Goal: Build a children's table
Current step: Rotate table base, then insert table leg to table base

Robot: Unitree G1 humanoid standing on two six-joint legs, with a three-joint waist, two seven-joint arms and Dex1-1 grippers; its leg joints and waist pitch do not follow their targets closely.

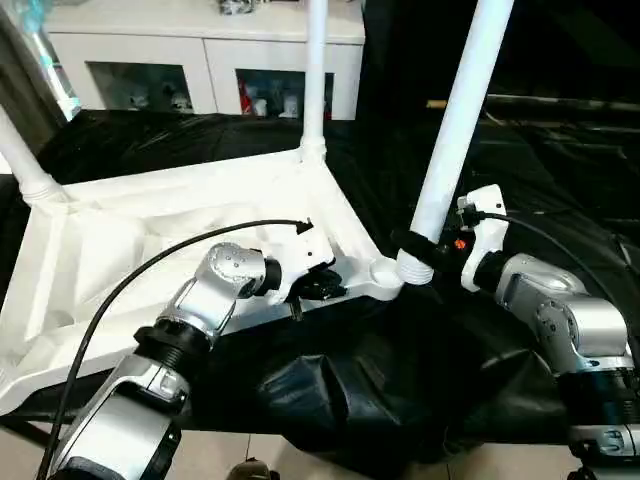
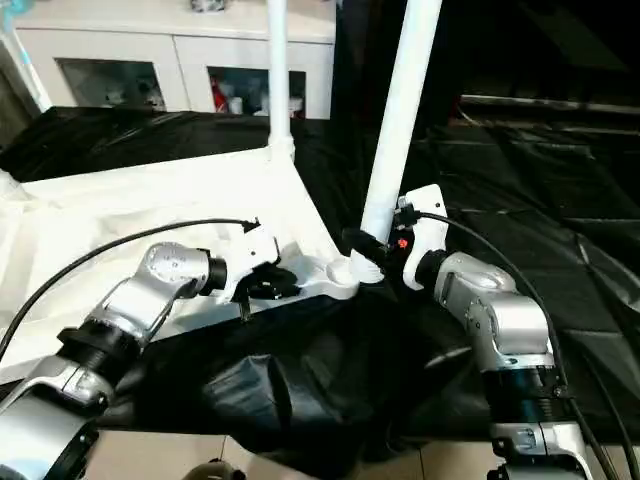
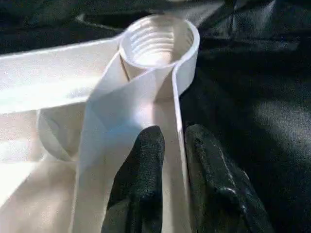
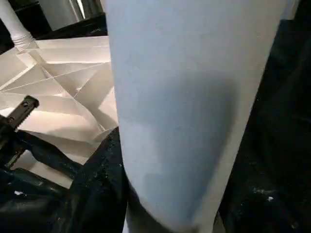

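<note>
The white table top [image 1: 150, 250] lies underside up on the black cloth, ribs showing. Two white legs stand in its far corner sockets, one at the left [image 1: 25, 165] and one in the middle [image 1: 315, 80]. My right gripper [image 1: 418, 245] is shut on a third leg [image 1: 455, 130], low on the tube. That leg leans, and its lower end sits just right of the near-right corner socket [image 1: 385, 270]. My left gripper [image 3: 175, 160] straddles the top's rim wall just short of that socket [image 3: 158, 41], its fingers [image 3: 141, 179] slightly apart from the wall.
A white glass-door cabinet [image 1: 210, 60] stands behind the work. Black cloth [image 1: 350, 390] covers the surface and bunches in folds at the front edge below the table top. A black cable [image 1: 150, 265] arcs over my left forearm.
</note>
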